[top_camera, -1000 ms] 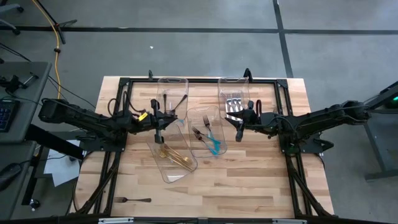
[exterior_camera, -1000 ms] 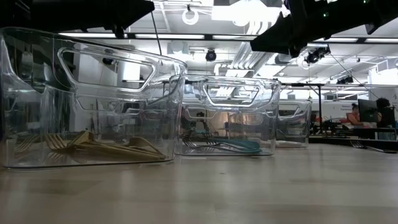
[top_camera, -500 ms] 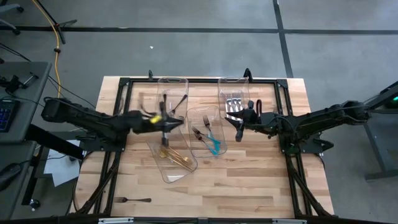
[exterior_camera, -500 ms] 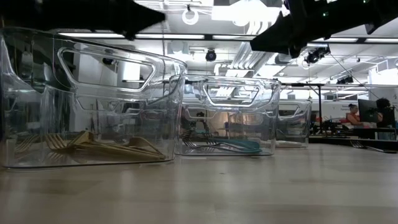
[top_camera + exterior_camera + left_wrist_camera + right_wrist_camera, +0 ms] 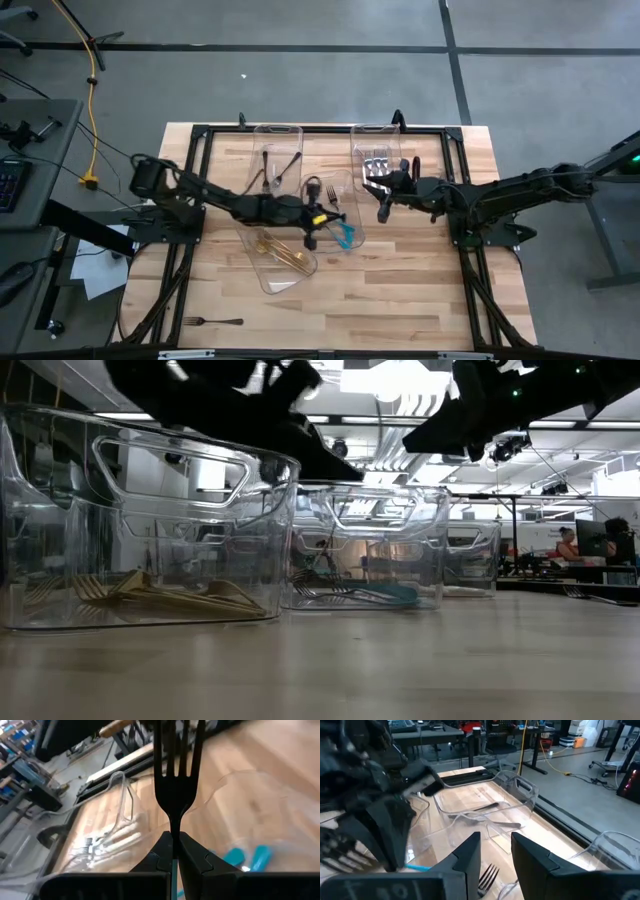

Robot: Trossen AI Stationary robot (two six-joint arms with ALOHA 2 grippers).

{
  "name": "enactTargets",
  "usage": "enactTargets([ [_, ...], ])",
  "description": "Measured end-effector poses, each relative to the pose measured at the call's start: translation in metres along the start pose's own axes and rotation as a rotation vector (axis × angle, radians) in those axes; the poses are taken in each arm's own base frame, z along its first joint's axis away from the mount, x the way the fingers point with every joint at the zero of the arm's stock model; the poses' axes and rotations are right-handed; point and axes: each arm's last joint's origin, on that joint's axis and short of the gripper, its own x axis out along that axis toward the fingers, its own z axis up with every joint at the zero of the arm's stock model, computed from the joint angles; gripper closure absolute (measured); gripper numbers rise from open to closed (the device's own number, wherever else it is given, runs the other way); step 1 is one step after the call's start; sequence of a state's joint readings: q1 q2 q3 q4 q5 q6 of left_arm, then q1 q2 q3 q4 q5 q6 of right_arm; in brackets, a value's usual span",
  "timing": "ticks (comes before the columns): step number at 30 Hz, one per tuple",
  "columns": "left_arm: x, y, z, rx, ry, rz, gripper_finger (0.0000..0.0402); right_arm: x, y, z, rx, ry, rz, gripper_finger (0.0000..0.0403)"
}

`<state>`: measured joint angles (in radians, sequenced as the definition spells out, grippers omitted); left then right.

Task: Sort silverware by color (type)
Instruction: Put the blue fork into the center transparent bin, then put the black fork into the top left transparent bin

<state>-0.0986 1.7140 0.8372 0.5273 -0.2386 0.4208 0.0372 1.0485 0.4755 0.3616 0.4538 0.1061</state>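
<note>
Teal-handled fork [image 5: 175, 785] clamped upright in left tool [image 5: 312, 240], hung above teal-utensil bin [image 5: 345, 182], presumably mid-transfer for sorting; right tool [image 5: 383, 214], fingers apart and empty, waits alongside.

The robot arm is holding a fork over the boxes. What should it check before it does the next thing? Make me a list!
1. Left gripper shut tight on the teal-handled slim fork: ok.
2. Fork over the clear plastic bin with the teal-handled utensils, not the bin of gold forks: ok.
3. Whether that bin suits this fork's colour: ok.
4. Right gripper open and holding nothing, between the middle bin and the bin of silver forks: ok.
5. Lone fork lying on the wooden table near its front edge, not sorted yet: not ok.
</note>
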Motion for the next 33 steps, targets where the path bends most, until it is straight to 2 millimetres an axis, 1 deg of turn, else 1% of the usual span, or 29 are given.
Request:
enactTargets([
  [3,0.011,0.0,0.004,0.074,0.084,0.003,0.0398,0.0,0.0,-0.001,0.007,0.013,-0.001,0.03],
  [6,0.017,-0.002,0.002,0.122,0.165,-0.006,0.0398,0.0,0.0,-0.002,0.017,0.024,-0.002,0.03],
  [11,0.018,-0.002,0.002,0.126,0.173,-0.008,0.0398,0.0,0.0,-0.003,0.035,0.033,-0.001,0.03],
  [15,0.018,-0.002,0.002,0.126,0.171,-0.008,0.0385,0.0,0.0,-0.004,0.036,0.035,-0.002,0.03],
  [24,0.017,-0.005,0.007,0.131,0.146,0.009,0.0339,0.0,0.0,-0.004,0.035,0.035,-0.002,0.03],
  [29,0.015,-0.011,0.012,0.159,0.15,0.057,0.0295,0.0,0.0,-0.004,0.034,0.035,-0.002,0.03],
  [31,0.012,-0.012,0.016,0.162,0.151,0.094,0.0276,0.0,0.0,-0.004,0.034,0.035,-0.002,0.03],
  [33,0.004,-0.013,0.022,0.177,0.166,0.134,0.0259,0.0,0.0,-0.004,0.032,0.037,-0.002,0.03],
])
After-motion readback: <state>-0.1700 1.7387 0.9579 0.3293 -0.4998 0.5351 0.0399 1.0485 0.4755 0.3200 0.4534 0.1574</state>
